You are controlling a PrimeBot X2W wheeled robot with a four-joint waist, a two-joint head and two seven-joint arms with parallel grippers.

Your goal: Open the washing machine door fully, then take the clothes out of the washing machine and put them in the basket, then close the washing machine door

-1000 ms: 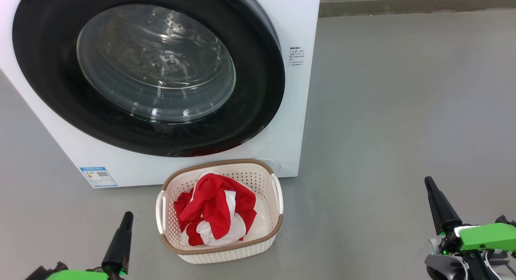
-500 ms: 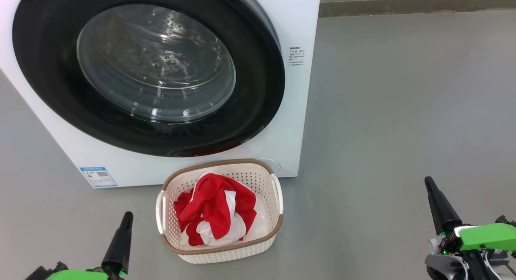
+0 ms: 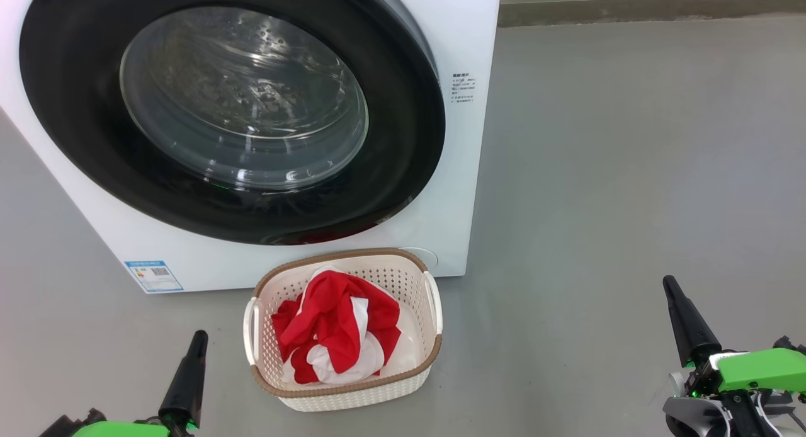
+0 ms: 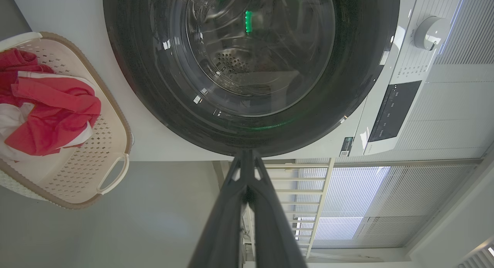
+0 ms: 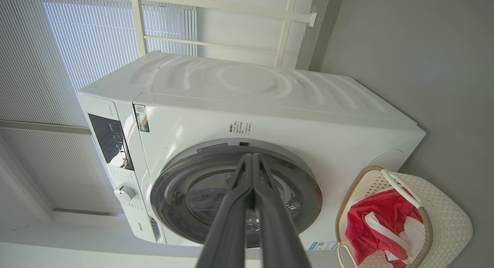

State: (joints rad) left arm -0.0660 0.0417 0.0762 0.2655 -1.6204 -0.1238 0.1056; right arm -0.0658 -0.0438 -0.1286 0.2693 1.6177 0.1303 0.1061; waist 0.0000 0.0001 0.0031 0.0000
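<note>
Two claws low near the floor [image 3: 630,172], fingers pressed together, nothing gripped: left claw [image 3: 201,335] just left of the basket [image 3: 343,396], right claw [image 3: 668,282] well apart on the far right. Between them, basket standing on the floor just in front of the washing machine [image 3: 463,34], clothes [image 3: 334,330] bundled inside, red with white. Behind that, washing machine door [image 3: 403,141] looking shut against the white front, steel drum visible through the glass.

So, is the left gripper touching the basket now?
Apart. In the head view, a strip of bare grey floor lies between the left gripper and the basket.
</note>
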